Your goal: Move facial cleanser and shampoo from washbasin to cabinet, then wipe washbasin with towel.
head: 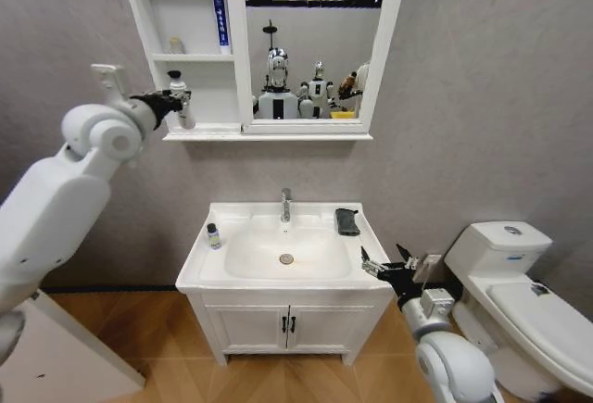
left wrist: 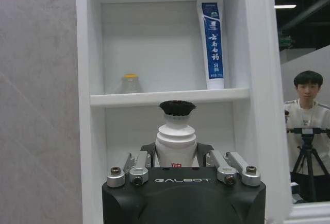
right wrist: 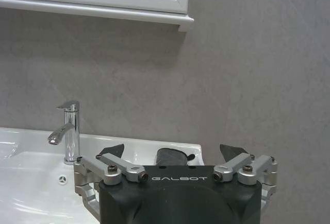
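Observation:
My left gripper is raised into the lowest compartment of the cabinet, shut on a white bottle with a black cap. Whether this bottle is the facial cleanser or the shampoo I cannot tell. A second small bottle with a dark cap stands on the left rim of the washbasin. The dark towel lies folded on the basin's back right corner. My right gripper hovers open by the basin's right front corner, facing the towel.
A blue and white tube and a small jar stand on the cabinet's middle shelf. The chrome faucet rises at the basin's back. A white toilet stands to the right.

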Available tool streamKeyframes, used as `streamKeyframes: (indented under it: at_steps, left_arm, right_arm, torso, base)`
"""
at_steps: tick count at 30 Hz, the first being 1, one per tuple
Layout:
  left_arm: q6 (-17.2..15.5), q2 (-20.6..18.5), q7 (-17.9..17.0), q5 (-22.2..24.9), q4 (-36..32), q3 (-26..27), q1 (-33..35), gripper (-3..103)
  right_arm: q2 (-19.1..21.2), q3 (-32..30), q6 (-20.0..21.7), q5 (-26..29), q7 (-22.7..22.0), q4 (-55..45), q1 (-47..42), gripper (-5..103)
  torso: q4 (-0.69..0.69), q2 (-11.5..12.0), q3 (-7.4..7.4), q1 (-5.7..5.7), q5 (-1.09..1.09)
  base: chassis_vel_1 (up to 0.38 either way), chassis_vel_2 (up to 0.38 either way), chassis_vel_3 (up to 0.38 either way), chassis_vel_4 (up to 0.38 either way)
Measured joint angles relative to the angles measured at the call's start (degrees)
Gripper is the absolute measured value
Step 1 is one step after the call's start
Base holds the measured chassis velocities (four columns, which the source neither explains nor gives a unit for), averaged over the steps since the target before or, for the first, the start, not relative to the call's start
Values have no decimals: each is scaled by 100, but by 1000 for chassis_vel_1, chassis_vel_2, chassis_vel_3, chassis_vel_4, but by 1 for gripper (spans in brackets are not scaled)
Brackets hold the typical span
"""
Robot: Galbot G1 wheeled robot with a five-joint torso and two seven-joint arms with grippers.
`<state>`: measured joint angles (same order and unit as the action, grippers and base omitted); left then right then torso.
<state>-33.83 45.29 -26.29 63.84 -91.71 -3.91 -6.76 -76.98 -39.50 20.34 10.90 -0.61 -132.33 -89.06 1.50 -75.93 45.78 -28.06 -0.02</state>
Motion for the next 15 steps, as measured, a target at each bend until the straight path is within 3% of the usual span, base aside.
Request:
streamKeyframes:
  at_steps: [2,6,8,15]
  left_arm:
    - [113,385,235,-435,566,-123,-229,41]
    - [232,647,460,-781,1056,-167,-345,41]
    - [421,975,732,-1235,1752,-183,-474,41]
    - [637,1367,975,-1842,2675,-130,-536,41]
  right_arm:
    - [4,-60,-41,39,-4,6,-27,100]
    - [5,-91,-72,64,-8,34,-34,100]
    - [0,-85,-83,69,-9,82,-6,100]
    - [-10,-20,-42,80,-18,135,137,100]
  torso:
    - [2,0,0,0,2]
    - [1,0,0,0,0]
    - [0,0,0,0,1]
    - [0,1,0,-1,0]
  base:
    - [0,0,0,0]
    - [0,0,0,0]
    - [0,0,0,0]
    - [0,0,0,0]
